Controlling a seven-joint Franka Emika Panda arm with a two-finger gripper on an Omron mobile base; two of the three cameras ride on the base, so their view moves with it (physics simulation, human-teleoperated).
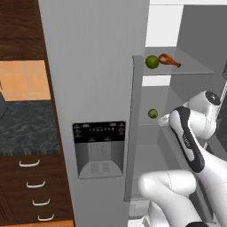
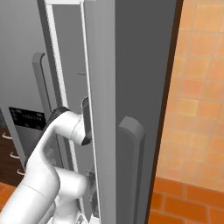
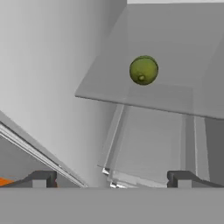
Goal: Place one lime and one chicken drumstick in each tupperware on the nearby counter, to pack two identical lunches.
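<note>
Now I see my arm rising from the lower right of the left base view, bent at the elbow, with its forearm going up and left into the open fridge. In the right base view the arm comes up from the lower left and its end goes behind the edge of the grey fridge door, so the hand is hidden there.

In the hand view the gripper looks down at a glass shelf from above. Its two dark fingertips stand far apart, near the left and right sides of the bottom of the frame, with nothing between them. So the jaws are wide open and hold nothing.

One lime lies on that glass shelf, in the upper middle of the hand view, well apart from the fingertips. I think it is the same lower lime that I see at the middle right of the left base view, just left of the arm's upper joint, but I cannot tell this for sure.

Higher in the left base view, on the upper shelf, a second lime lies just beside the chicken drumstick; its thin bone points right. They look touching or almost touching.

At the left edge of the same view, the dark counter sits above brown drawers.
</note>
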